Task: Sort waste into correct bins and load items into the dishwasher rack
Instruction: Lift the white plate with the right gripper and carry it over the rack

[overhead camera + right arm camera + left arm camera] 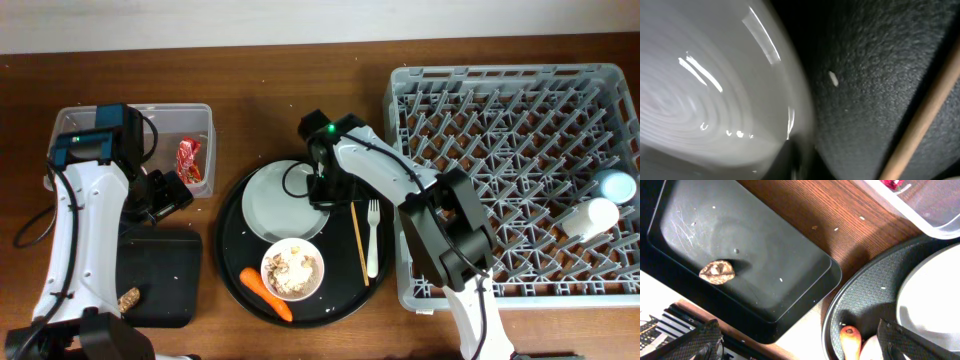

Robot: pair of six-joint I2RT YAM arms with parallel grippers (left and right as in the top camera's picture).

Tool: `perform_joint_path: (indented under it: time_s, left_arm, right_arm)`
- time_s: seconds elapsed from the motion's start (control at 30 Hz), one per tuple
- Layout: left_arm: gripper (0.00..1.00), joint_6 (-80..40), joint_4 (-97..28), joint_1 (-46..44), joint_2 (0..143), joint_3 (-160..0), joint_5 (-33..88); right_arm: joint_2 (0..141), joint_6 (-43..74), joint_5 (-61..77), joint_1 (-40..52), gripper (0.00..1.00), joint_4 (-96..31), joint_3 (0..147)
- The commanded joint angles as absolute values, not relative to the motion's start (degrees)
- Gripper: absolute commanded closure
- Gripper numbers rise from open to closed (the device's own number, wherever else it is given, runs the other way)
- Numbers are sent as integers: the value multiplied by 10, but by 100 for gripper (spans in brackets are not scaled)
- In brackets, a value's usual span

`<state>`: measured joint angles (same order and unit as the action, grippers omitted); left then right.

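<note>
My right gripper point(320, 190) sits at the right rim of the pale plate point(278, 208), which lies on the round black tray point(232, 250). In the right wrist view the plate point(705, 90) fills the left, and my fingers point(800, 162) look closed at its rim. A white bowl of food scraps point(292, 268), a carrot point(265, 290), a chopstick and a white fork point(372, 240) also lie on the tray. My left gripper point(165, 195) is open and empty point(800, 345) above the back edge of the shallow black tray point(765, 255).
The clear tub point(130, 120) holds the red wrapper point(188, 158). A brown scrap point(127, 297) lies in the shallow black tray point(165, 270). The grey rack point(500, 100) at right holds a white cup point(588, 218) and a blue cup point(615, 185).
</note>
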<state>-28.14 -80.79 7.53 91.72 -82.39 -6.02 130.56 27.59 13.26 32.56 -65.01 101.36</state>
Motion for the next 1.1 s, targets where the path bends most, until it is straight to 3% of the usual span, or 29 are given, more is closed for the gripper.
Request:
perform_joint_path:
  time_s: [0.0,0.4,0.67,0.87,1.07]
  left_arm:
    - [1,-288,-806,78,910,-823,-64]
    - [1,-288,-806,78,910,-823,-65]
    - [0,-288,-805,78,910,-823,-64]
    - [1,-288,-805,78,910,-823,-64]
    - [0,-288,-805,78,910,-823,-64]
  right_arm:
    - [1315,271,111,320,96,-658,1012]
    - [1243,222,-22,216,96,-811,1229]
    - [1208,189,-292,117,96,-954,1471]
    - [1209,250,-446,82,96,-973,1456]
    - [1214,307,-508,81,96,-972,1383]
